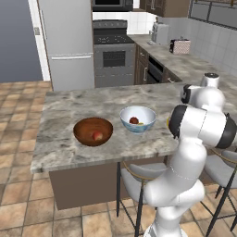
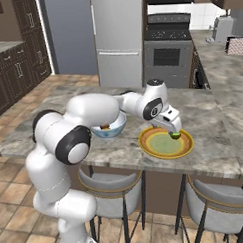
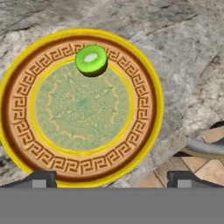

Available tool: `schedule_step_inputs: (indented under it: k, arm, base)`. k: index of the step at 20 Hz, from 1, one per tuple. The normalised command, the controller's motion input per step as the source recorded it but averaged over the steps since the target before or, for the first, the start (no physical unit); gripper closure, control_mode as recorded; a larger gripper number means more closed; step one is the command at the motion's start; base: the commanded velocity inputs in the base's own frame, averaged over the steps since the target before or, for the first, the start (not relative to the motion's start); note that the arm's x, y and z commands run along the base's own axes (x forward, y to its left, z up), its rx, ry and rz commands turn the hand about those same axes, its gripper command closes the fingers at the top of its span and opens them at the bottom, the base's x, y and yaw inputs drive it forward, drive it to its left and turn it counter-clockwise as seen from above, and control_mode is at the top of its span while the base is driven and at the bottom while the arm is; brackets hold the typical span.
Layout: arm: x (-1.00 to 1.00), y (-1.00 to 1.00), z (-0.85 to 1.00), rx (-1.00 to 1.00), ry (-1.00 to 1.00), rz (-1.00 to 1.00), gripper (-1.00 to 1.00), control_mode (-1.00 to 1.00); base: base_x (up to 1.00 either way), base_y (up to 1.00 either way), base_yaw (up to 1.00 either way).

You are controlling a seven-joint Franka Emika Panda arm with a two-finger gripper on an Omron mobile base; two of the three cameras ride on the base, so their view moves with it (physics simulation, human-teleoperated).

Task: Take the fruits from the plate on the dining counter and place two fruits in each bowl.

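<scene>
You had the gripper spread wide, empty; bright green fruit, pale-centred, sat upper centre on the yellow plate.

A bright green fruit, cut face up with a pale centre, lies on the yellow plate ahead of the open jaws. The plate sits flat on the marbled dining counter. The brown bowl holds a reddish fruit; the white bowl holds a dark red one.
</scene>
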Motion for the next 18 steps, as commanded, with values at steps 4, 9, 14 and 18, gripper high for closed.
schedule_step_inputs:
  k: [4, 9, 14, 18]
  arm:
    - [0.36, -0.05, -0.19, 0.00, 0.00, 0.00, -1.00, -1.00]
    - [0.33, -0.09, -0.26, 0.00, 0.00, 0.00, -1.00, -1.00]
    - [0.35, -0.10, -0.16, 0.00, 0.00, 0.00, -1.00, -1.00]
    - [0.24, -0.20, -0.01, 0.00, 0.00, 0.00, -1.00, -1.00]
  base:
    - [0.00, 0.00, 0.00]
    - [0.00, 0.00, 0.00]
    - [0.00, 0.00, 0.00]
    - [0.00, 0.00, 0.00]
